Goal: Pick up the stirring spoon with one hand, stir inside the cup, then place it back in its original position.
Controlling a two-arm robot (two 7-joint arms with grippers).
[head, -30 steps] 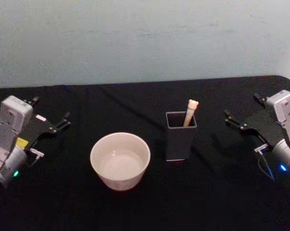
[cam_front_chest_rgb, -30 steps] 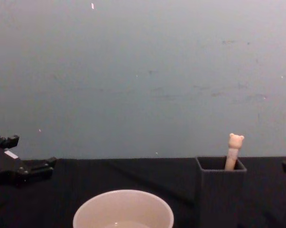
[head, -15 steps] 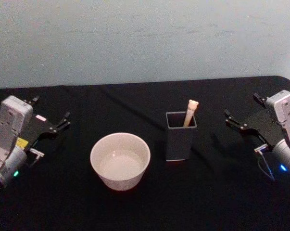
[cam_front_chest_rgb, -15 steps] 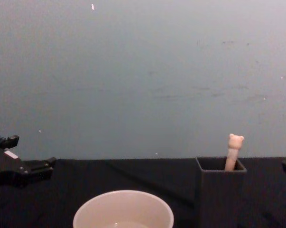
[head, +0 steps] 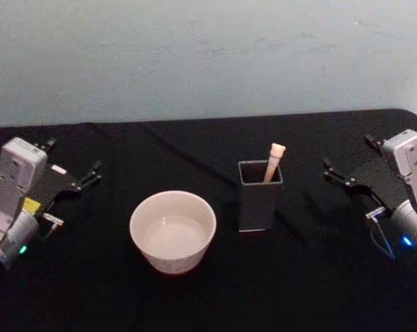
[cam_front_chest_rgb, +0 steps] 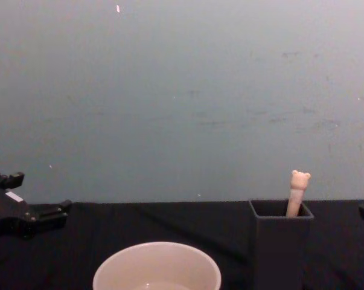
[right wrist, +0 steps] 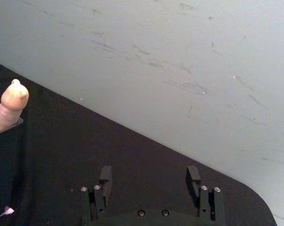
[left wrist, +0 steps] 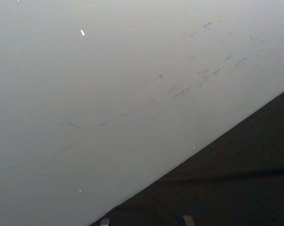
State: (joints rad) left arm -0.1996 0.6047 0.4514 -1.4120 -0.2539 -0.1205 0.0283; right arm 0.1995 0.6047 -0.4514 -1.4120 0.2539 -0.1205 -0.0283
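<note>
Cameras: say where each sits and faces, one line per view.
Head view: high, looking down at cup, holder, stirring spoon; left gripper and right gripper flank them, open.
Chest view: low, facing the wall across the table; left gripper at edge.
Left wrist view: faces wall and table edge.
Right wrist view: faces wall; own fingers show.
Shared: head, chest and right wrist see the stirring spoon.

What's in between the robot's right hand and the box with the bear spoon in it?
Nothing. In the head view, just bare black table lies between the right gripper and the dark grey holder with the stirring spoon.
</note>
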